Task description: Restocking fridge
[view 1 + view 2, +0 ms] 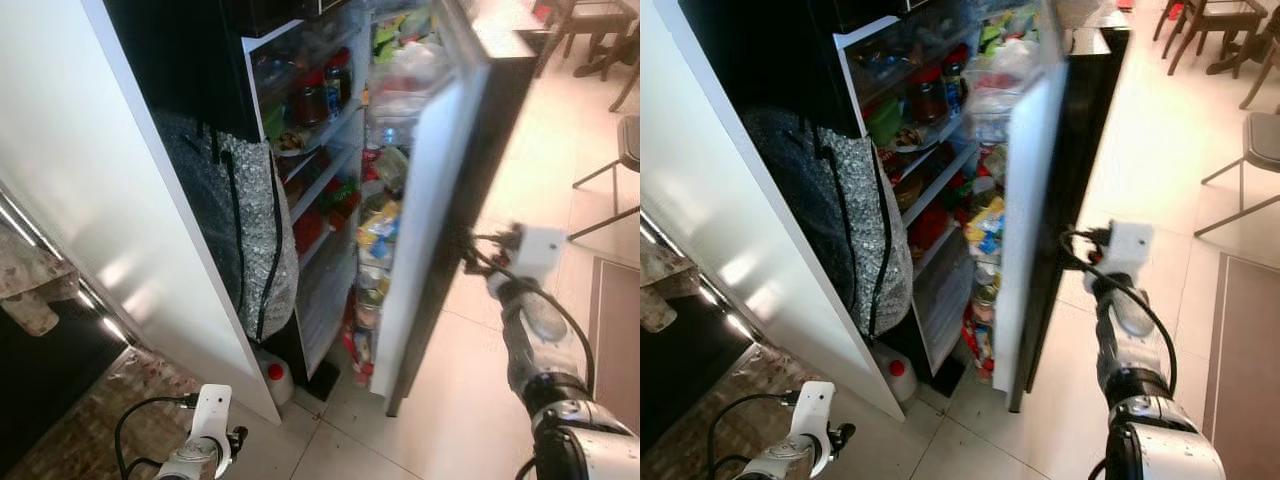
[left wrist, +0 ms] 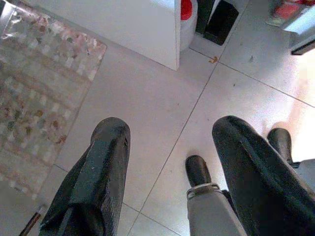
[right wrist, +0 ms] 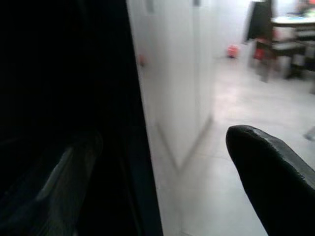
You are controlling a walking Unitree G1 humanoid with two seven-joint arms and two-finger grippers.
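The fridge (image 1: 330,190) stood in the upper middle of the left eye view with its door (image 1: 425,220) swung open toward the camera. The shelves (image 1: 320,130) inside were full of jars, bottles and colourful packets, and more items sat in the door racks. A silver padded bag (image 1: 245,230) hung at the left of the open fridge, and a white jug with a red cap (image 1: 275,378) stood on the floor below it.

The right gripper (image 1: 470,250) was at the right of the frame, against the dark outer edge of the door. In the right wrist view its fingers (image 3: 270,182) were apart, one on each side of the door edge.

The left gripper (image 2: 167,162) hung low at the bottom left, over the tiled floor (image 2: 147,98) beside a patterned rug (image 2: 39,88). Its jaws were spread wide and held nothing.
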